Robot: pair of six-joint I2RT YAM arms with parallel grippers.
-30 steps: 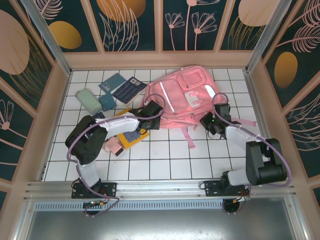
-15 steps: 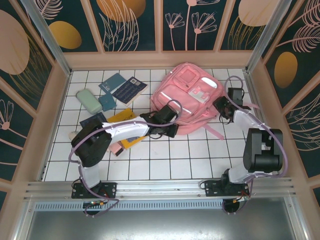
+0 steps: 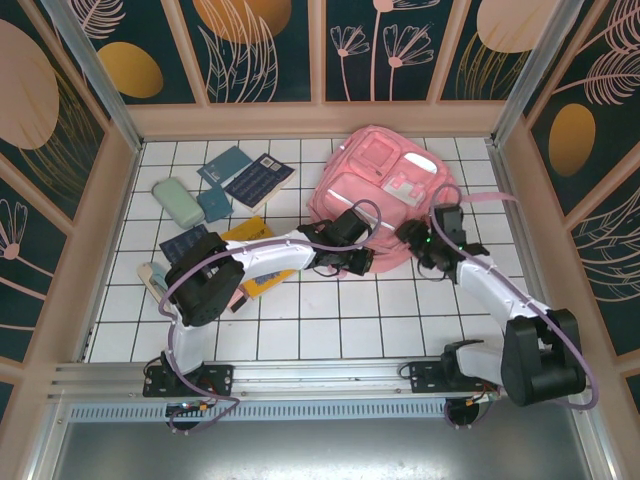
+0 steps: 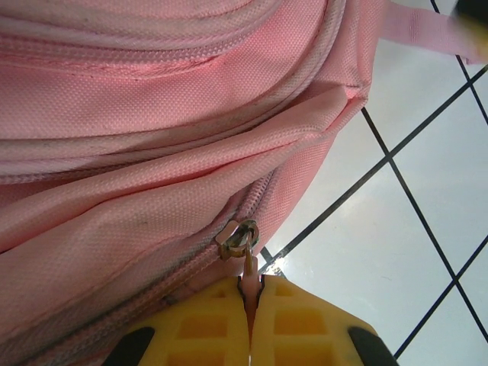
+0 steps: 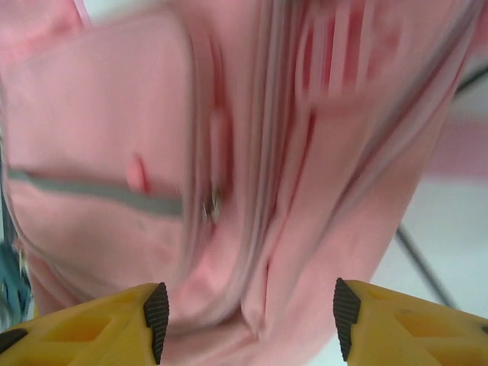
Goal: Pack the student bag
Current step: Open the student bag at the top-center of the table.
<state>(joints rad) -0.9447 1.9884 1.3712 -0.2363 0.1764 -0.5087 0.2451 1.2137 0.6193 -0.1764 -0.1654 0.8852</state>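
At the near edge of the bag (image 3: pixel 385 185), which lies front-up on the white tiles (image 3: pixel 330 320), the left gripper (image 3: pixel 350 258) is pinched together on the zip pull (image 4: pixel 248 268) (a thin pink tab hanging from a metal slider (image 4: pixel 237 237)). Right of it, against the bag's near-right corner, the right gripper (image 3: pixel 418 240) has its fingers spread wide, with blurred pink fabric beyond them. Books (image 3: pixel 250 178) lie left of the bag.

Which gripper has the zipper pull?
The left gripper: fingers shut on the student bag's zipper pull; the right gripper's fingers stand apart.
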